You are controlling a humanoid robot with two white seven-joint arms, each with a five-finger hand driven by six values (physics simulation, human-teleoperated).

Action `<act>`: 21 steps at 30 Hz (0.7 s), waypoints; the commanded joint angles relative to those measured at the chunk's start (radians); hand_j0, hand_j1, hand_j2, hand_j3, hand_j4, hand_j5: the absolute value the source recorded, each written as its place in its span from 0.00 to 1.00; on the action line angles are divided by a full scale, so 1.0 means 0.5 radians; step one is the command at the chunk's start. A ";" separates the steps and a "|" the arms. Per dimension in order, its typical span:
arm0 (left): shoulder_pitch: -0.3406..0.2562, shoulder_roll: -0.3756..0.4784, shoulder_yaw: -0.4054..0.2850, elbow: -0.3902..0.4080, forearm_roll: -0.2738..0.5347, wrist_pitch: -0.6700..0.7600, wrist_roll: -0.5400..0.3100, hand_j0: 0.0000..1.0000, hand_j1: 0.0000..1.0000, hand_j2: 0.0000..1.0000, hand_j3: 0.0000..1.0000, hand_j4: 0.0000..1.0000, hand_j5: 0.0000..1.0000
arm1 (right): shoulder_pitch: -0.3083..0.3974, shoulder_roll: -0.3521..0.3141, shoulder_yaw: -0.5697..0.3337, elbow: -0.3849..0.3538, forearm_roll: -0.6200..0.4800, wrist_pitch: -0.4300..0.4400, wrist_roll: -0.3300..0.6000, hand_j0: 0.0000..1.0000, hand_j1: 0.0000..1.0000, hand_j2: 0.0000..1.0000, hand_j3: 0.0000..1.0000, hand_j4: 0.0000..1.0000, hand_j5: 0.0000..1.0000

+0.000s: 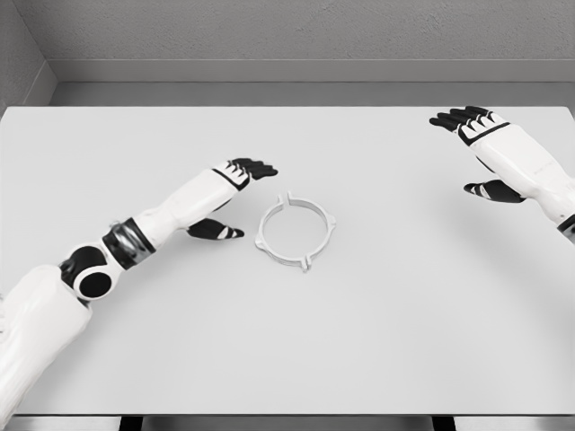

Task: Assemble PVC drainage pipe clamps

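Hovering my left hand point(235, 193), fingers spread and empty, just beside the clamp ring point(296, 232) lying flat mid-surface point(404, 341), ready to grasp, while my right hand point(476, 148) waits open, well apart.

One clamp ring point(296, 232) lies on the table point(377, 341), and it is the only loose part there. It is white and round, with four small tabs sticking out from its rim: one at the top, one at the right, one at the bottom, one at the left.

One table, white and flat.

Two arms, one from each side, so two hands: the left hand point(235, 193) and the right hand point(481, 144). Each hand shows dark fingers spread apart, with one thumb set off below the others. Neither hand holds anything.

Two walls can be counted behind the table, one at the back and one at the left.
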 commanded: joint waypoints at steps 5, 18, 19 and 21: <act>0.015 -0.002 -0.014 -0.006 0.011 0.000 0.001 1.00 1.00 1.00 1.00 1.00 1.00 | 0.000 -0.001 -0.001 -0.001 -0.017 0.004 -0.001 1.00 1.00 1.00 1.00 1.00 1.00; 0.018 -0.038 -0.029 -0.003 -0.020 0.000 -0.002 1.00 1.00 1.00 1.00 1.00 1.00 | 0.000 -0.001 -0.001 -0.001 -0.014 0.004 -0.001 1.00 1.00 1.00 1.00 1.00 1.00; 0.018 -0.042 -0.029 -0.003 -0.020 0.000 -0.002 1.00 1.00 1.00 1.00 1.00 1.00 | 0.000 -0.001 -0.001 -0.001 -0.014 0.004 -0.001 1.00 1.00 1.00 1.00 1.00 1.00; 0.021 -0.042 -0.029 -0.003 -0.020 0.000 -0.002 1.00 1.00 1.00 1.00 1.00 1.00 | 0.000 -0.001 -0.001 -0.001 -0.014 0.004 -0.001 1.00 1.00 1.00 1.00 1.00 1.00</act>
